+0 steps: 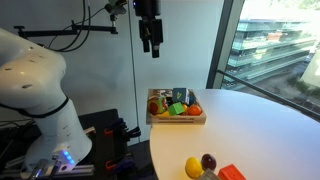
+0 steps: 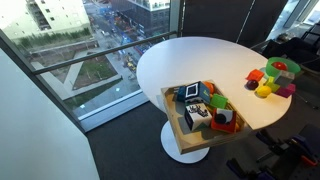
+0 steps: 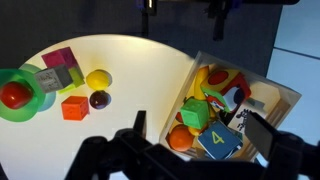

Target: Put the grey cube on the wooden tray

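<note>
Grey cube (image 3: 48, 80): small, plain, on top of green and pink blocks, well apart from tray. Wooden tray (image 3: 280, 92) (image 2: 173, 120): light wood, low rims, rect., full of toys, near table edge.

exterior view: looking down on table (image 1: 265, 125); exterior view: high above wooden tray (image 2: 172, 118); wrist view: overhead; all share it

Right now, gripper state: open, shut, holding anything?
Robotiq gripper: open, holding nothing. Small grey cube sits on top of the green and pink blocks, not gripped.
</note>
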Controlling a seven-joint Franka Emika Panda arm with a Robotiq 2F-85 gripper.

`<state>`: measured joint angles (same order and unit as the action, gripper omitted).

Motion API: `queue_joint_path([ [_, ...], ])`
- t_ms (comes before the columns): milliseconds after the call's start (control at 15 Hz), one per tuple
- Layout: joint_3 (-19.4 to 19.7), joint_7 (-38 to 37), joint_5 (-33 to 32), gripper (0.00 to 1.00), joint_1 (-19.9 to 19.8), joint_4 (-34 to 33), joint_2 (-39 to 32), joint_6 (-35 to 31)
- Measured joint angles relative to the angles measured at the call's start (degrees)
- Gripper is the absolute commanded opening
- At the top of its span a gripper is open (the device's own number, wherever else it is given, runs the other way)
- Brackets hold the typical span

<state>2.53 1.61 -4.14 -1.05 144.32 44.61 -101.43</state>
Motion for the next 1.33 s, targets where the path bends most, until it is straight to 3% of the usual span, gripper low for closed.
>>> queue_joint_path([
  [400, 1.84, 0.03, -1.12, 1.00, -2.56, 1.48, -3.79, -1.29],
  [1333, 8.74, 1.12, -3.21, 1.00, -7.74, 7.39, -11.87, -14.14],
])
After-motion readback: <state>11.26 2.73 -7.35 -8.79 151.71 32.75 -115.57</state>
